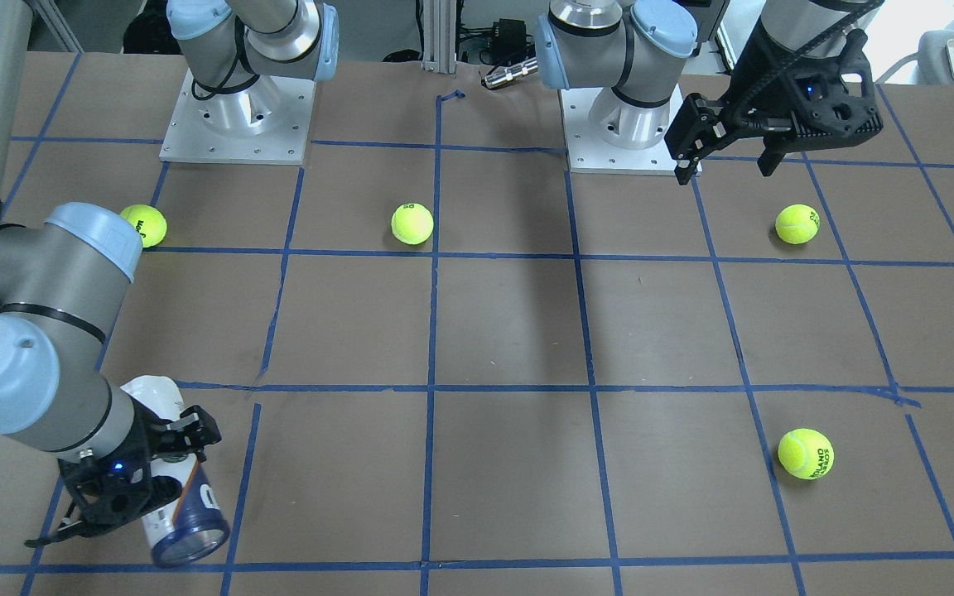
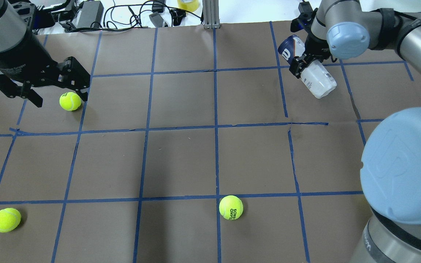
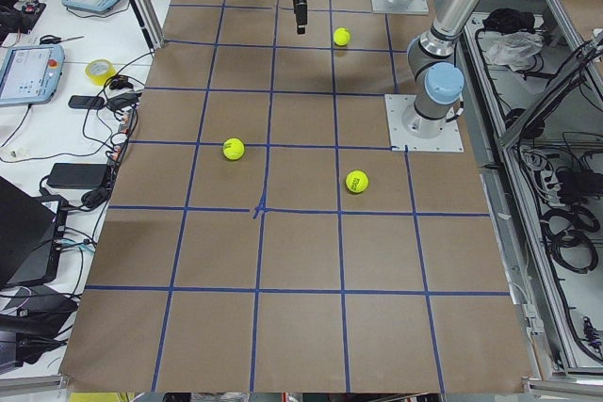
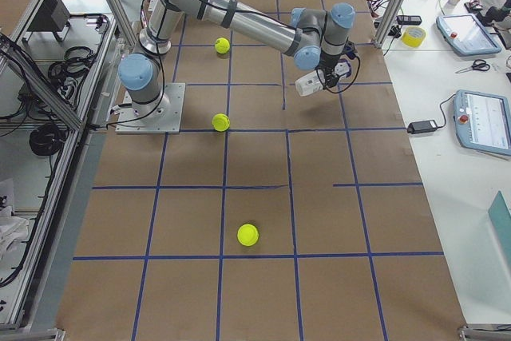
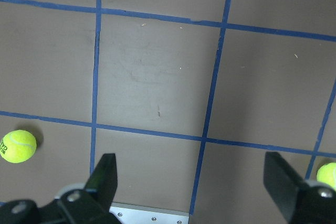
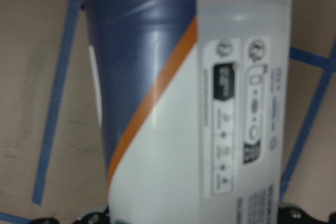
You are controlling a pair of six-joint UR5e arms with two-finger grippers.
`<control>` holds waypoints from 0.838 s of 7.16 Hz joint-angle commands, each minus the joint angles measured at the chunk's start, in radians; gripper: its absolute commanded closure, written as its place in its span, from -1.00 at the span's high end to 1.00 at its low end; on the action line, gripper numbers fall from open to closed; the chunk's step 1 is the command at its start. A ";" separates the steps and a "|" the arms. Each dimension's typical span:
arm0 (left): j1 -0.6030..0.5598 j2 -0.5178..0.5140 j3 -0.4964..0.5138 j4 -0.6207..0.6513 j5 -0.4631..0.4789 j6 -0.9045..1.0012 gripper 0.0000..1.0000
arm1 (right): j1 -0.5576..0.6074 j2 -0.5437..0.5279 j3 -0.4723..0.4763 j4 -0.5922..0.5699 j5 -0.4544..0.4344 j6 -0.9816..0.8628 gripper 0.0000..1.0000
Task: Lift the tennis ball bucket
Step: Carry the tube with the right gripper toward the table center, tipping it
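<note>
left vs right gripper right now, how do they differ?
Left gripper is open and empty; right gripper is shut on the can. Left gripper hangs over the table near a tennis ball; right gripper holds the can tilted at the table's far side. Both are black two-finger grippers.

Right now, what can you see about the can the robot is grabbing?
The can is a slim tube that looks like plastic. One end is navy with a white logo. An orange stripe slants across it, and the rest is white with small printed symbols. The navy end has a shiny round rim and points away from the robot. The can is tilted, with the right arm's jaws shut around its middle. It looks lifted off the table, though I cannot be sure.
</note>
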State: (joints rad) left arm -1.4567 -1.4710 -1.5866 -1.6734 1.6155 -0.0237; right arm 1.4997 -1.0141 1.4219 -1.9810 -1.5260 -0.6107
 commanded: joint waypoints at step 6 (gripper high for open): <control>0.124 0.003 0.000 -0.002 0.012 0.295 1.00 | 0.384 0.047 0.003 -0.272 0.021 -0.158 0.49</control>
State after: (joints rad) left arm -1.3559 -1.4710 -1.5843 -1.6681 1.6206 0.1817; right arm 1.8315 -0.9914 1.4256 -2.2033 -1.5085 -0.7533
